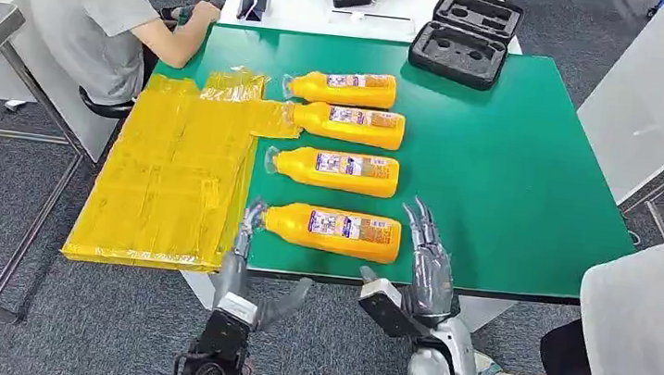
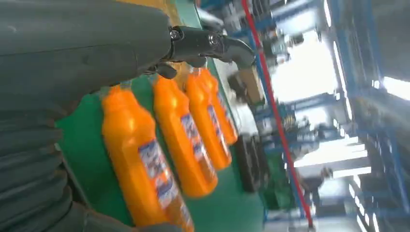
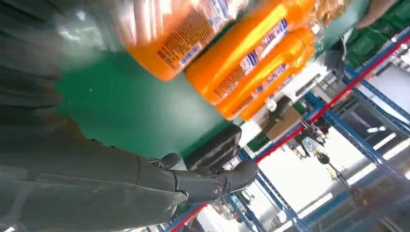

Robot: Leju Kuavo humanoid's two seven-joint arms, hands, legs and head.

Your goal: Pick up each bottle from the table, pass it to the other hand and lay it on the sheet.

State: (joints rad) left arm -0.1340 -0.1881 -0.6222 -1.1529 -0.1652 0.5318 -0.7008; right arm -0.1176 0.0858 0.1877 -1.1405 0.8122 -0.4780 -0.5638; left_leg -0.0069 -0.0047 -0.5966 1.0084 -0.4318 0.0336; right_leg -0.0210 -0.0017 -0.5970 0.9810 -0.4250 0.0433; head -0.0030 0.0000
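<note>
Bottle nearest the robot is lying on its side in the lower middle of the head view, long axis running left–right across the frame, cap end pointing left toward the yellow sheet, base end pointing right. Left hand is sitting just beside the cap end at the table's near edge, fingers apart and holding nothing. Right hand is standing just beside the base end, fingers spread and pointing up-frame, also holding nothing. Neither hand is visibly touching the bottle; contact at the left fingertips is too close to call.

Judgement: the two hands are bracketing the bottle end to end, and both look about equally near. The sheet lies to the left, so the right hand picking up and the left hand laying down would suit the layout.

Three more bottles are lying parallel further up the frame, caps all pointing left, none yet fully on the sheet; the two furthest have caps touching or overlapping its crumpled corner.

Surface: green table, flat, with the sheet draping over its left edge. A black foam case is resting at the far edge.

Room: one person is sitting at upper left, another person's clothing is showing at lower right
</note>
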